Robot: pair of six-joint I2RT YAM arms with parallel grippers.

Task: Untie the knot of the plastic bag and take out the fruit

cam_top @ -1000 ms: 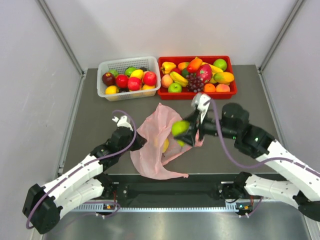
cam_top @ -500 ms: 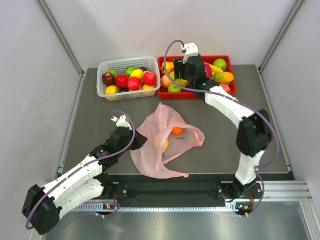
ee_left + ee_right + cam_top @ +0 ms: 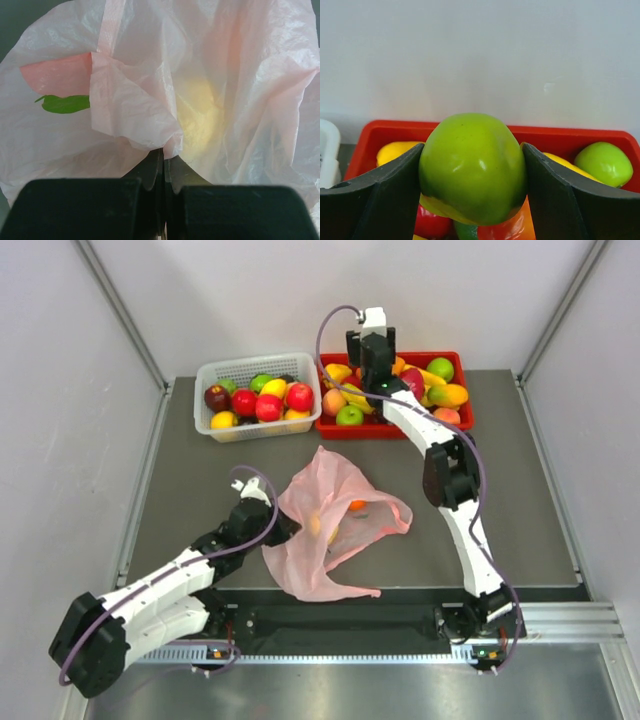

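Step in hand: fruit removal. The right end effector (image 3: 472, 172) grips a green fruit (image 3: 472, 150) above the red tray (image 3: 462, 424) at the far edge of the table (image 3: 190, 490). The next move appears to be releasing it there.

The left end effector (image 3: 164, 165) is clamped on a fold of the plastic bag (image 3: 330, 565), which lies mid-table toward the near edge. An orange fruit (image 3: 356, 505) and a yellow fruit (image 3: 327, 530) show through the film. The knot cannot be made out, and any further contents are obscured.
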